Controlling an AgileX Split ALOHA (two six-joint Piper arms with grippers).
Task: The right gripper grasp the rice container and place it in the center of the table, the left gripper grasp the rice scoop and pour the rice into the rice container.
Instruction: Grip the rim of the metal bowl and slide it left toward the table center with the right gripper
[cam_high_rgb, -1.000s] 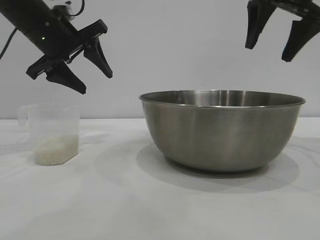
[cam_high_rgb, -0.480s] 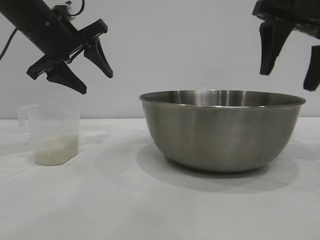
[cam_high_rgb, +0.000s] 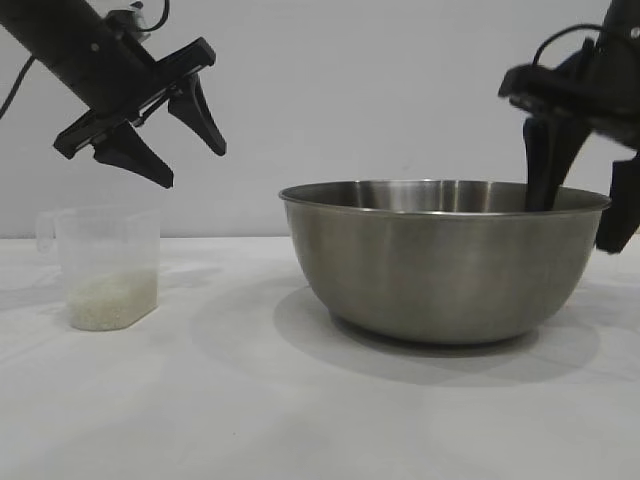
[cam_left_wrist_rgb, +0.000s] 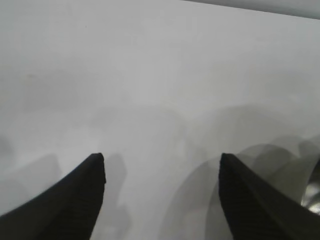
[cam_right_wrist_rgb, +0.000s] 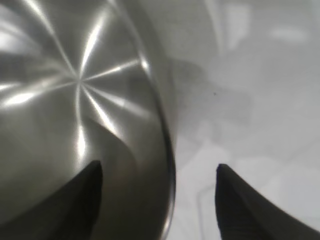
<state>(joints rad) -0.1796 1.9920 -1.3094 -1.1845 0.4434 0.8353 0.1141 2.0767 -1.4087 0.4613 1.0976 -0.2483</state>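
A large round stainless-steel mixing bowl, the rice container (cam_high_rgb: 445, 262), stands on the flat white matte table (cam_high_rgb: 200, 400), right of the table's middle in the exterior view. The right gripper (cam_high_rgb: 585, 215), a black two-fingered claw with tapered fingers, straddles the bowl's right-hand rim: one finger reaches down inside the bowl and the other hangs outside its wall. In the right wrist view the thin rolled rim of the rice container (cam_right_wrist_rgb: 75, 100) runs between the two fingers, which stand wide apart and do not press on the steel. Well to the left, the rice scoop (cam_high_rgb: 103, 268), a small translucent plastic measuring cup with a loop handle, stands upright on the table with a low heap of white-cream rice (cam_high_rgb: 112, 300) in its base. The left gripper (cam_high_rgb: 195, 168), a matching black claw, hangs above the scoop, pointing down and rightward, its fingers spread wide and holding nothing; its wrist view shows only bare table (cam_left_wrist_rgb: 150, 75) between them.
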